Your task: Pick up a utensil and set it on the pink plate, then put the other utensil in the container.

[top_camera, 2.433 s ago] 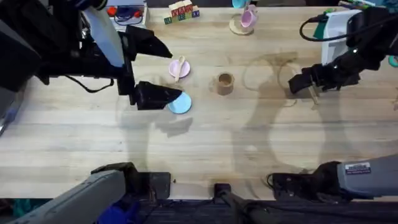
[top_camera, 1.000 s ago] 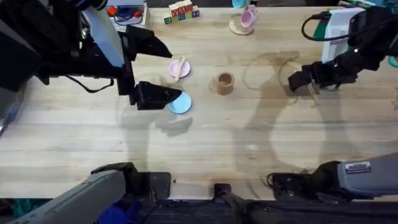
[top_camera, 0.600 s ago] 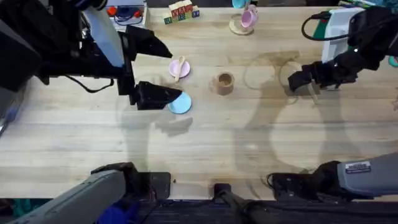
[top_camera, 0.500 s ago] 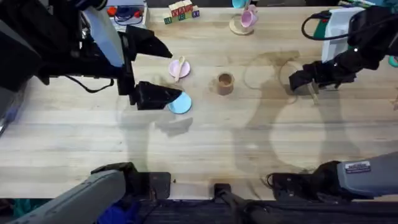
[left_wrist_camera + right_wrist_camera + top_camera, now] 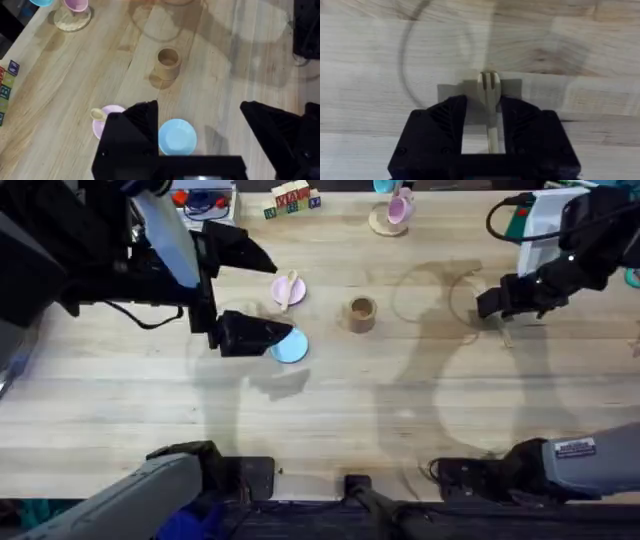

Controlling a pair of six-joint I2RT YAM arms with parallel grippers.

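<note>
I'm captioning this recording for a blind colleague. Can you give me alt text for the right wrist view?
A small wooden fork lies between the right gripper's two black fingers, prongs pointing away from the camera. Under it is a pale wooden table crossed by curved shadows.

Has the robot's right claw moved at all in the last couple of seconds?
Yes. In the overhead view the right end effector has shifted up and slightly right, farther from the brown container, with the fork between its fingers.
</note>
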